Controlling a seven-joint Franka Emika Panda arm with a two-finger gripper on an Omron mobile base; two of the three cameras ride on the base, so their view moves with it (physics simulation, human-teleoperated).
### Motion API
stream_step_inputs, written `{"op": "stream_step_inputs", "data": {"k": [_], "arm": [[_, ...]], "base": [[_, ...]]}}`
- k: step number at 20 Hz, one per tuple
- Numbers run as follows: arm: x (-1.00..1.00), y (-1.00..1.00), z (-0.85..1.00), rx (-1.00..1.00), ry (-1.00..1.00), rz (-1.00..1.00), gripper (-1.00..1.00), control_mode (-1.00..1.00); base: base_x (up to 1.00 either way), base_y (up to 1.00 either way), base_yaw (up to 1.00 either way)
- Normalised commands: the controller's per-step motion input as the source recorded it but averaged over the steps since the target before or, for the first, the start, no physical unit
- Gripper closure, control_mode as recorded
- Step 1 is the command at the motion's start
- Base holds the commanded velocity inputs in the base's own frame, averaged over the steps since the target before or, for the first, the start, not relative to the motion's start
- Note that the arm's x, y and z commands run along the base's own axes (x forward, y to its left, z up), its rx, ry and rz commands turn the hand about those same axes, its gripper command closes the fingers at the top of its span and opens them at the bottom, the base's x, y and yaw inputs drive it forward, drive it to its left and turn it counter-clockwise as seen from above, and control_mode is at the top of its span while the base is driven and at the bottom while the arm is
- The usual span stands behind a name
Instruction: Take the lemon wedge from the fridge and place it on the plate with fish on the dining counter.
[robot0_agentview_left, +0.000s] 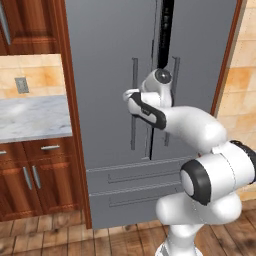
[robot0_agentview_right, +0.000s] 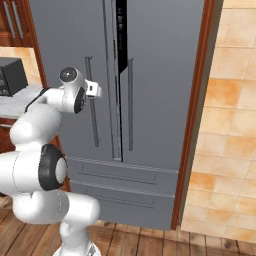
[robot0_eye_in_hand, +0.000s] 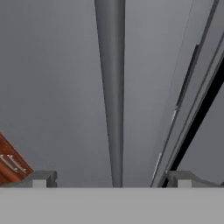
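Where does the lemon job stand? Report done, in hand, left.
Done: the arm faces the fridge, whose doors show a dark gap.
In hand: the open gripper straddles the left door handle, not yet closed.
Left: pull the door wide, fetch the wedge, carry it to the plate.

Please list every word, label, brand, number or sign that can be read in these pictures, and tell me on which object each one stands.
There is no readable text in any view.
The fridge: plain grey doors and bar handles, no brand or label.
The wall outlet: no marking.
The dark appliance on the counter: faint shapes on its front, too blurred to read.
The wooden cabinets and the wall tiles: no writing.
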Motion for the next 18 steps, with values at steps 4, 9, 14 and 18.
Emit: {"op": "stream_step_inputs", "data": {"k": [4,9,14,18], "arm": [[0.7,0.01,-0.17,0.0,0.0,0.0,-1.0,-1.0],[0.67,0.0,-0.22,0.0,0.0,0.0,-1.0,-1.0],[0.54,0.12,-0.25,0.0,0.0,0.0,-1.0,-1.0],[0.45,0.22,-0.24,0.0,0.0,0.0,-1.0,-1.0]], "base": [[0.0,0.0,0.0],[0.0,0.0,0.0],[0.0,0.0,0.0],[0.0,0.0,0.0]]}}
